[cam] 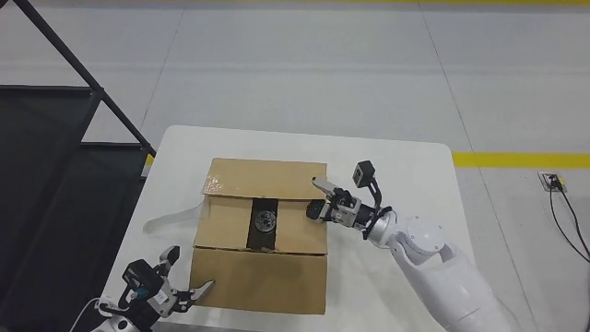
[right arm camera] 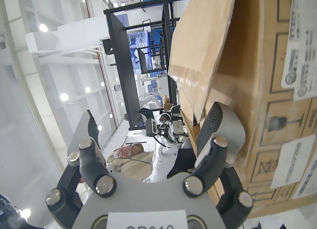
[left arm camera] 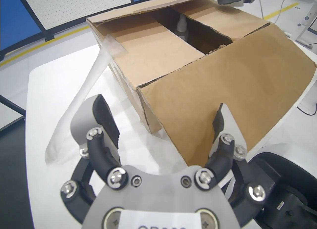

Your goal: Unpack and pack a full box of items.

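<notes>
The box point(cam: 263, 281) has its flaps parted, with a bottle point(left arm camera: 181, 27) inside; unpacking seems hardly begun. Left gripper point(left arm camera: 159, 106) and right gripper point(cam: 318, 196), both spread, hang beside the box.

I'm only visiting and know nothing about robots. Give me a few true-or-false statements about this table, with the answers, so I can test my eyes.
1. A cardboard box sits on the white table. True.
2. The box's top flaps are sealed flat. False: a gap is left between them, and an item shows inside.
3. The left pincer and the right pincer are both open. True.
4. The left pincer holds a bottle. False: it holds nothing and sits by the box's near flap.
5. A strip of tape trails from the box onto the table. True.
</notes>
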You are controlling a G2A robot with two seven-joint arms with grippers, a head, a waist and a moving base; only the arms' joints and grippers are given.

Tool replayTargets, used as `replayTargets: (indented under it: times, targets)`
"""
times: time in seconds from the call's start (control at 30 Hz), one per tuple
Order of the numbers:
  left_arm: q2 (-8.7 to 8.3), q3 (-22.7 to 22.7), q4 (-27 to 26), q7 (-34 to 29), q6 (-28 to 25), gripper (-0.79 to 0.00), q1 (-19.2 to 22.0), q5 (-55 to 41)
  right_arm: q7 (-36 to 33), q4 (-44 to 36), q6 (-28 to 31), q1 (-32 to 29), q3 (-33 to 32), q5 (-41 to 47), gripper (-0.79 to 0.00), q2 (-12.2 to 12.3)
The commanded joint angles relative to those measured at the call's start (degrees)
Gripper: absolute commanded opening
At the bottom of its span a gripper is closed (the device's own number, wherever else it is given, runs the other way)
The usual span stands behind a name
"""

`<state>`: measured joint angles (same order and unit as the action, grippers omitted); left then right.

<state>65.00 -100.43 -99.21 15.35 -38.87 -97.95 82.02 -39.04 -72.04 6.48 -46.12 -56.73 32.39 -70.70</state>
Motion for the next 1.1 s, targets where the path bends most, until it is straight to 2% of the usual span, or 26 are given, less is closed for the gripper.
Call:
replayTargets:
  times: [0.0, 0.17, 0.3, 0.4, 0.57, 0.8, 1.07]
  targets:
    - [-0.05, -0.1, 0.1, 0.0, 0.2, 0.0, -0.1, -0.1, 2.6, 0.8, 1.9, 0.7, 0.2, 1.0, 0.0, -0.5]
    - [-0.15, 0.2, 0.4, 0.2, 0.5, 0.0, -0.4, -0.4, 4.8, 3.7, 4.6, 3.8, 0.0, 5.0, 0.0, -1.8]
    - [-0.2, 0.7, 0.3, 0.2, 1.0, 0.0, -0.6, -0.4, 7.4, 8.2, 4.0, 8.4, 1.2, 5.0, 0.0, -3.1]
    - [-0.24, 1.1, 0.3, 0.5, 1.2, 0.0, -0.7, -0.2, 15.3, 12.5, 3.1, 12.3, 3.2, 1.6, 0.0, -4.5]
    - [-0.3, 1.6, 0.5, 0.9, 1.9, 0.0, -1.1, -0.1, 20.5, 19.2, 3.1, 17.7, 7.1, -0.3, 0.0, -7.2]
    - [-0.41, 2.0, 0.6, 1.4, 2.5, 0.0, -1.5, 0.0, 22.6, 28.5, 4.9, 22.9, 11.0, -1.6, 0.0, -10.8]
    - [-0.55, 2.9, 0.5, 1.7, 2.8, 0.0, -1.8, 0.5, 23.9, 35.5, 6.3, 26.1, 13.5, -6.0, 0.0, -13.5]
